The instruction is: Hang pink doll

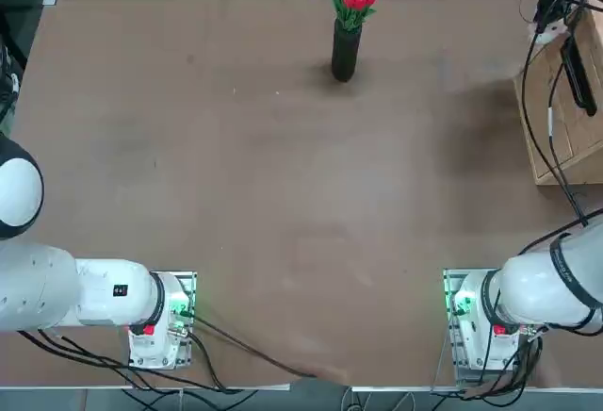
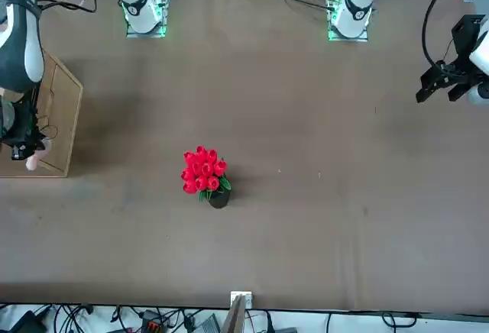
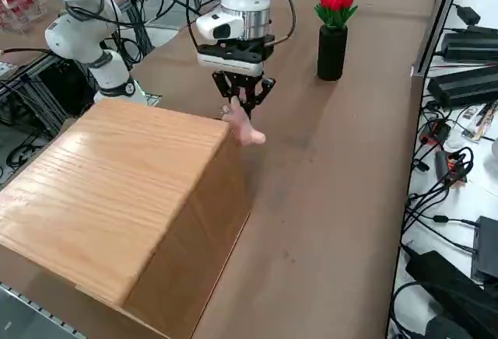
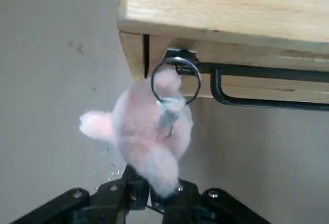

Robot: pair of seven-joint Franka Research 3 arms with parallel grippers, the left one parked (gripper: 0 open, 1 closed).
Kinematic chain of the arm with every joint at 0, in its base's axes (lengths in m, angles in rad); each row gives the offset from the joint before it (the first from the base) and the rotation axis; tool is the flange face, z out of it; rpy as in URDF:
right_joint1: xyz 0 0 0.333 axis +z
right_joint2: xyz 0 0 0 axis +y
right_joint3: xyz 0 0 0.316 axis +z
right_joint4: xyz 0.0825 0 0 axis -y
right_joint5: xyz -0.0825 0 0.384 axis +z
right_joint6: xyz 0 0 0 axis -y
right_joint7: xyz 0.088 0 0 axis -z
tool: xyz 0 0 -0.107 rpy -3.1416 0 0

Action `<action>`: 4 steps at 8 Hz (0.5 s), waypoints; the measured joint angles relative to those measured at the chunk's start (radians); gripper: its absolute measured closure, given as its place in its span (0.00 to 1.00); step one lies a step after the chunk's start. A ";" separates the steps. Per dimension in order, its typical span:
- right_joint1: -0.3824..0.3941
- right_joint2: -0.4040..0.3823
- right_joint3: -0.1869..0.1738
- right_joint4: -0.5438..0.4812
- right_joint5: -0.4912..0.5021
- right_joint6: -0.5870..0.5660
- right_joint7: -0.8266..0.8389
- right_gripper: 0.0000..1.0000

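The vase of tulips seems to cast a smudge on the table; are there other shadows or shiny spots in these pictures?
Top view: a faint shadow beside the black vase, a broader one left of the wooden box; front view: a soft shadow beside the box; right wrist view: bright glints on the metal ring.

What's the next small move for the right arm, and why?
Probably ease the right gripper toward the wooden box to seat the ring on the black hook rail: the fingers grip the pink doll, and its ring overlaps the rail's end, though whether it's hooked isn't clear.
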 joint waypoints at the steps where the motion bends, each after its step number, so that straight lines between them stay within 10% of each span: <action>1: -0.009 -0.007 0.000 -0.016 0.015 0.014 -0.016 0.95; 4: -0.033 -0.026 0.000 -0.052 0.032 0.054 -0.048 0.95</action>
